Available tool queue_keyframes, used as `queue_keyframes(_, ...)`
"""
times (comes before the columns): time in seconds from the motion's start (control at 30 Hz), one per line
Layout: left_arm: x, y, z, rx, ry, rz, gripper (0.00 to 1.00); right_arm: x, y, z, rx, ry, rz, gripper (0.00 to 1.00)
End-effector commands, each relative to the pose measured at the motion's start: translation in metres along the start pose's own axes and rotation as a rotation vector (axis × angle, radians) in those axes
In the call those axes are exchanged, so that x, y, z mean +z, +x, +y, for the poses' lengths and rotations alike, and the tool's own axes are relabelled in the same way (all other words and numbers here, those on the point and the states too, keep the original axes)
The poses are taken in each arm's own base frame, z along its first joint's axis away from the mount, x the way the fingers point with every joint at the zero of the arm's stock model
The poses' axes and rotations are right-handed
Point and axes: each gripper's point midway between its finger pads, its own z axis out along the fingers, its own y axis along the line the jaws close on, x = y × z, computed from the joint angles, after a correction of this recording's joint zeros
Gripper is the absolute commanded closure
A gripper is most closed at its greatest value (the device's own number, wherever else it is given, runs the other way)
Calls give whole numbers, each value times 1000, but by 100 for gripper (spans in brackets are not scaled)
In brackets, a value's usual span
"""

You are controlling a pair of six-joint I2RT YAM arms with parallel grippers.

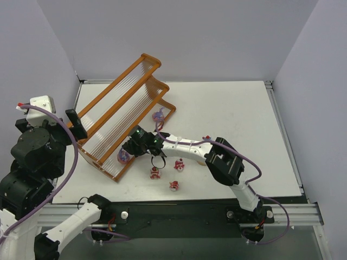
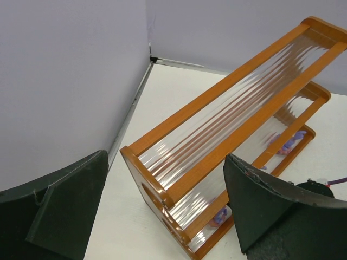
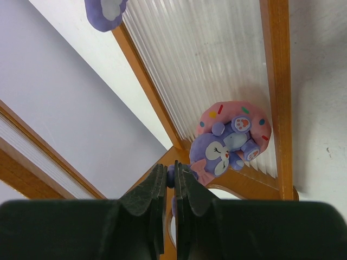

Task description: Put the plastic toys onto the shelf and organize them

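at least six small glossy plastic toys show in the top view: two on the shelf and the rest on the white table (image 1: pixel 233 119). there is one long three-tier stepped shelf with an orange-brown frame and clear ribbed slats (image 1: pixel 116 105). it stands on the table's left part, its long axis slanting from near-left to far-right. its highest step is toward the left wall and its lowest step faces the middle of the table.

at the near end of the lowest tier lies a purple bunny figurine on a pink sprinkled donut (image 3: pixel 230 138), shiny, with lashed shut eyes and pink paw pads. at the far end of the same tier sits a purple toy (image 1: pixel 158 115), too blurred to make out its shape. three red-and-pink toys stand apart on the table just off the lowest rail: the left toy (image 1: pixel 155 173), the right toy (image 1: pixel 179 164) and the nearest toy (image 1: pixel 174 186).

the right gripper (image 3: pixel 168 169) is over that near end, its fingers drawn to a thin slit around a purple nub that adjoins the bunny. the left gripper (image 2: pixel 165 162) hangs off the shelf's near end, its fingers spread wide and holding nothing.
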Motion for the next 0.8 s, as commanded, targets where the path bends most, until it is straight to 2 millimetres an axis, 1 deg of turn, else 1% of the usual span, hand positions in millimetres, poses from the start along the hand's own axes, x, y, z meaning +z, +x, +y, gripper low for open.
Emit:
queue_keyframes(0.0, -2, -2, 21, 40, -98, -26, 3, 0, 9, 0, 61, 7, -8, 100)
queue_keyframes(0.17, -4, -3, 22, 37, -96, -31, 3, 1, 12, -3, 78, 22, -2, 100)
queue_keyframes(0.2, -4, -2, 22, 38, -96, -30, 2, 0, 11, -7, 73, 37, -10, 100)
queue_keyframes(0.33, -5, -2, 21, 31, -83, -34, 3, -1, 9, -8, 71, 54, -26, 100)
queue_keyframes(0.47, -5, -3, 20, 25, -76, -35, 3, 5, 7, -11, 97, 61, -30, 100)
queue_keyframes(0.7, -6, -6, 18, 21, -70, -38, 3, 12, 7, 1, 138, 18, -22, 100)
queue_keyframes(0.77, -5, -6, 18, 23, -68, -38, 3, 13, 4, 3, 150, 15, -29, 100)
